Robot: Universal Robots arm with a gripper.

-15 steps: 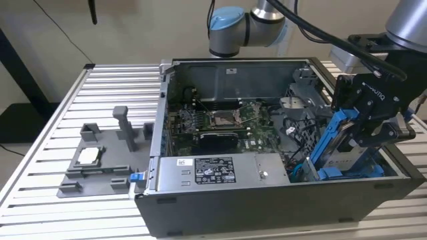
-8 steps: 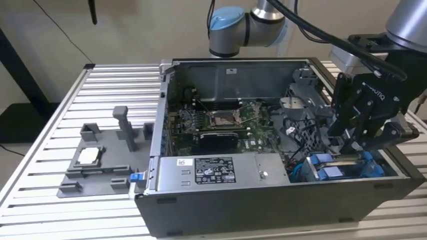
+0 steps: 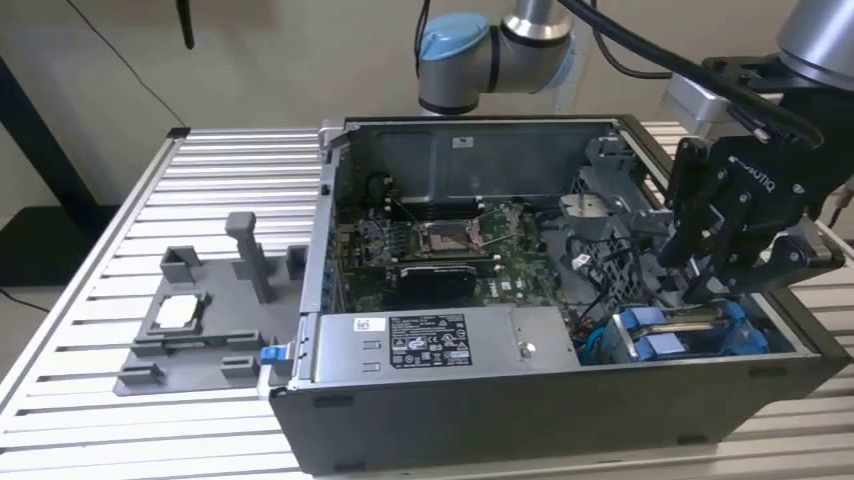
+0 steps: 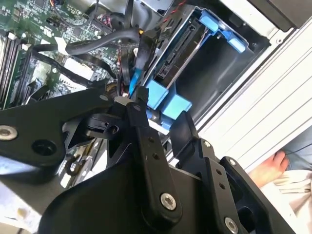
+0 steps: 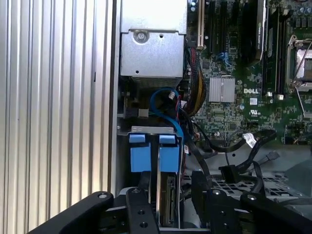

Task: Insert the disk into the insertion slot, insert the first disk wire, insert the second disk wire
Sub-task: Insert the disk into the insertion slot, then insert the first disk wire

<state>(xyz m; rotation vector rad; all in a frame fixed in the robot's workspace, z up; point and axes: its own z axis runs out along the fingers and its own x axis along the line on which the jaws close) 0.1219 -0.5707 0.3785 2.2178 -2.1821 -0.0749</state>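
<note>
Exterior view: disk point(image 3: 690, 326) under end effector point(image 3: 710, 292).

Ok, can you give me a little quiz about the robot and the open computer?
1. True or false: the disk sits in the insertion slot.
2. What colour are the plastic tabs at that slot? A red, B blue, C yellow.
3. Which is the claw nearer to: the disk or the silver power-supply box?
Key: 1 true. 2 B. 3 the disk.
</note>
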